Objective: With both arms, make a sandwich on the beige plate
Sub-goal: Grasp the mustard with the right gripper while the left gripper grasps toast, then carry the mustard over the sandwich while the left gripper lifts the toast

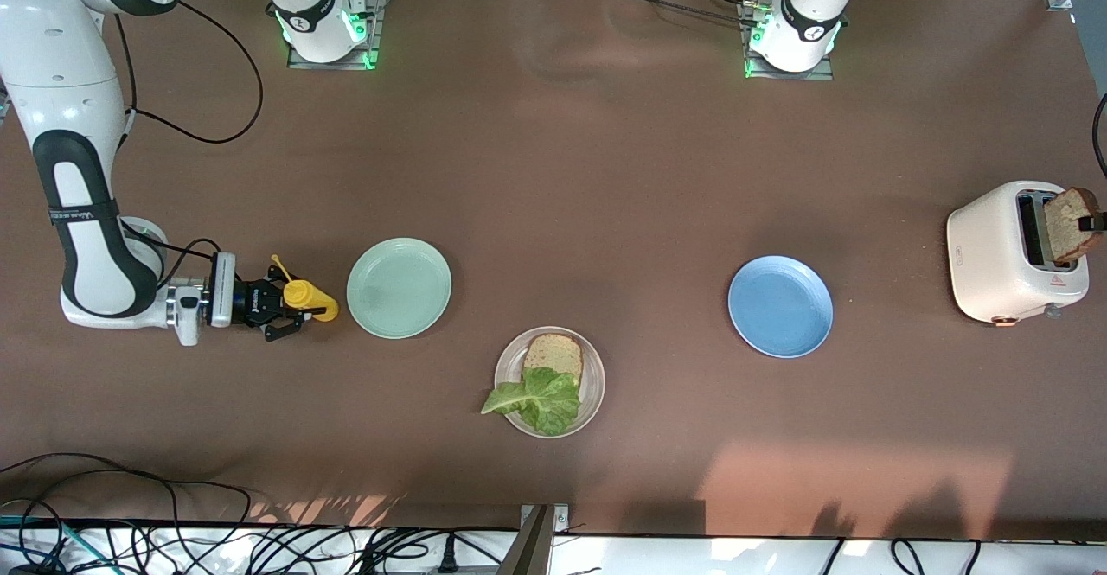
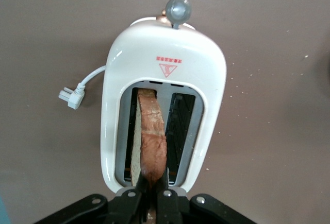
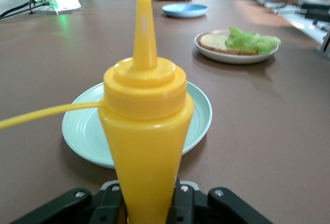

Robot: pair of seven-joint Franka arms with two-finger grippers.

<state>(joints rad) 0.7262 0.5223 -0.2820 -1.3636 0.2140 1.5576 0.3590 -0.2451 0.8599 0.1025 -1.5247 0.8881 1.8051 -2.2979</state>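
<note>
Beige plate (image 1: 594,392) with bread (image 1: 553,354), lettuce (image 1: 538,399)

Right arm bends low along its end of the table, wrist level, right gripper (image 1: 290,309) clamped on the yellow bottle (image 1: 309,298) beside the green plate (image 1: 399,287). Left gripper (image 2: 153,185) sits above the toaster (image 1: 1012,251), pinching the bread slice (image 2: 150,139).

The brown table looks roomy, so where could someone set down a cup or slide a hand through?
Bare table stretches between the arm bases and the row of plates. There is another free patch between the beige plate and blue plate, and more between the blue plate and the toaster. It is crowded where the right pincer grips the yellow bottle beside the mint-green plate.
</note>
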